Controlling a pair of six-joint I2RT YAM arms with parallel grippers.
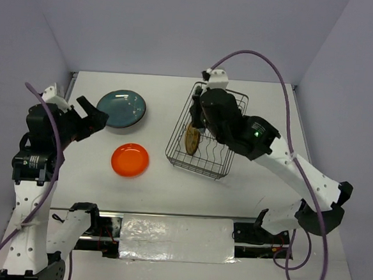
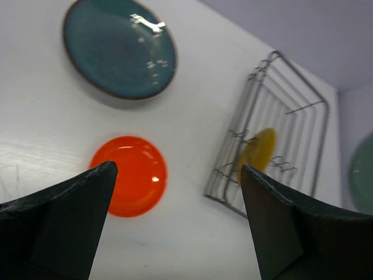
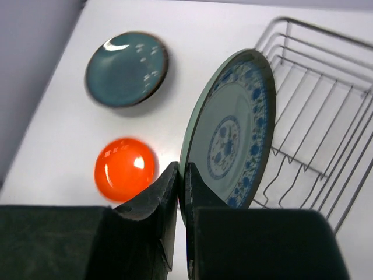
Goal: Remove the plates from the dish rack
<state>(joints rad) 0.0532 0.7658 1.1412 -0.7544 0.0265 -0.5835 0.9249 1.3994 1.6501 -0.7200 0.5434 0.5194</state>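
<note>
One patterned plate [image 3: 230, 134] upright on edge.

The top view looks steeply down from high above and behind the arm bases. It takes in the whole table [image 1: 170, 190], with the rack [image 1: 197, 165] right of centre. The left wrist view sits well left of the rack, fairly high, angled down and across toward it, so the rack [image 2: 291, 116] shows right of centre. The right wrist view sits close over the rack's left side and faces down and leftward, with a patterned plate [image 3: 233, 134] filling its middle. All three views share the teal plate [image 1: 121, 108] and orange plate [image 1: 130, 160] left of the rack.
</note>
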